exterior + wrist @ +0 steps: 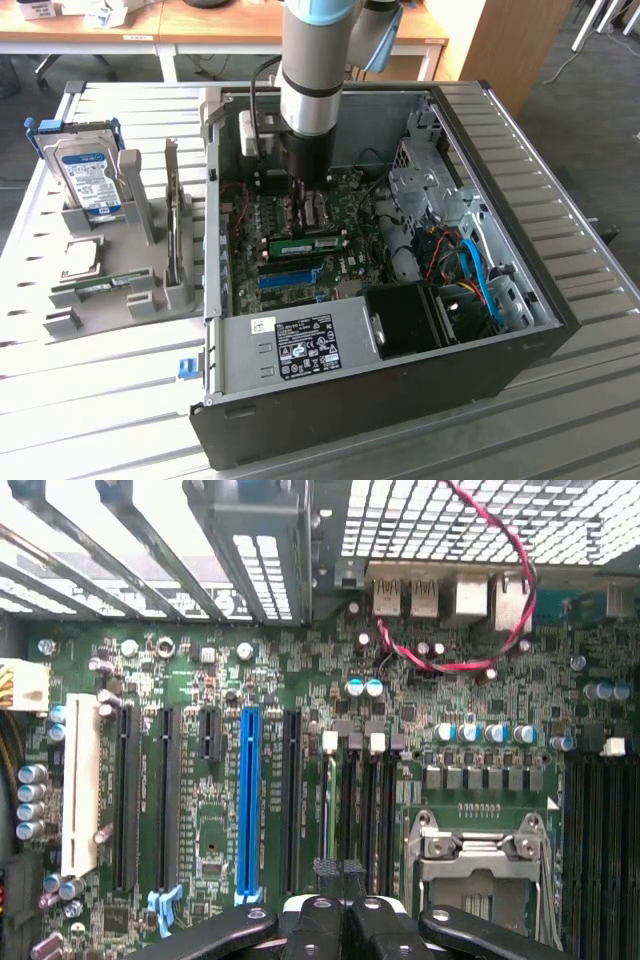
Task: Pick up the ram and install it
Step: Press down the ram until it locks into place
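The ram (305, 243) is a narrow green stick standing on edge in a memory slot of the motherboard (345, 265), inside the open computer case (380, 390). In the wrist view the ram (328, 800) appears as a thin edge between black slots, with white latches at its far end. My gripper (303, 192) hangs on the arm inside the case, just above the board. Its black fingers (318, 912) are shut together, and the gripper (340, 885) sits over the near end of the ram's slot. Whether the tips touch the ram is hidden.
On the exterior view's left, a grey holder (150, 290) carries a hard drive (85, 175), a square silver processor (80, 258) and another green stick (100, 287). A drive cage (425, 185), cables (470, 270) and a black fan block (405, 318) crowd the case's right side.
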You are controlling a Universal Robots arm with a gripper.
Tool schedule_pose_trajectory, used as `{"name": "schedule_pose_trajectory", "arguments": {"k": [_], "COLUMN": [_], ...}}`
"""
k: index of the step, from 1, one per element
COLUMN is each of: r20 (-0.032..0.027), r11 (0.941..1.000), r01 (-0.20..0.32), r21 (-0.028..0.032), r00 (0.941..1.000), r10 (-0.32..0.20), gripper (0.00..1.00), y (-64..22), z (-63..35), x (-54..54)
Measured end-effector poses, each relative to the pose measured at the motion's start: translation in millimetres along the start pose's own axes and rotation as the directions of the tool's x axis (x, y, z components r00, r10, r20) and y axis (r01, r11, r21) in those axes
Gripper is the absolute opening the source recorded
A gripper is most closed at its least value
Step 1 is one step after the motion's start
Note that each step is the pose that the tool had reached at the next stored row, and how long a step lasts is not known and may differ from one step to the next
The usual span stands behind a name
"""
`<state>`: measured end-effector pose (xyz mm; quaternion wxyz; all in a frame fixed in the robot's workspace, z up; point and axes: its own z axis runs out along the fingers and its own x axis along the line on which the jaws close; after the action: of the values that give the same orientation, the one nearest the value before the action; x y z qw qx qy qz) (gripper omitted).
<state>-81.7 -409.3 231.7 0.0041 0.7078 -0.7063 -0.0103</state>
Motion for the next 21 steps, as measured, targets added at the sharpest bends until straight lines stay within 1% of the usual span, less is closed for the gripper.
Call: {"name": "schedule_pose_trajectory", "arguments": {"k": [5,11,17,21], "r20": [0.0000,-0.0002,-0.0001,-0.0003], "r11": [1.0000,1.0000,1.0000,1.0000], "r01": [0.000,0.000,0.000,0.000], "r21": [0.0003,0.0002,0.0003,0.0001], "r00": [1.0000,1.0000,1.0000,1.0000], "r10": [0.000,0.000,0.000,0.000], "gripper": [0.11,0.11,0.11,0.11], "y": [5.4,5.5,5.4,5.4], "z": [0.1,0.2,4.3,4.8], "x": [0.1,0.2,0.2,0.2]}}
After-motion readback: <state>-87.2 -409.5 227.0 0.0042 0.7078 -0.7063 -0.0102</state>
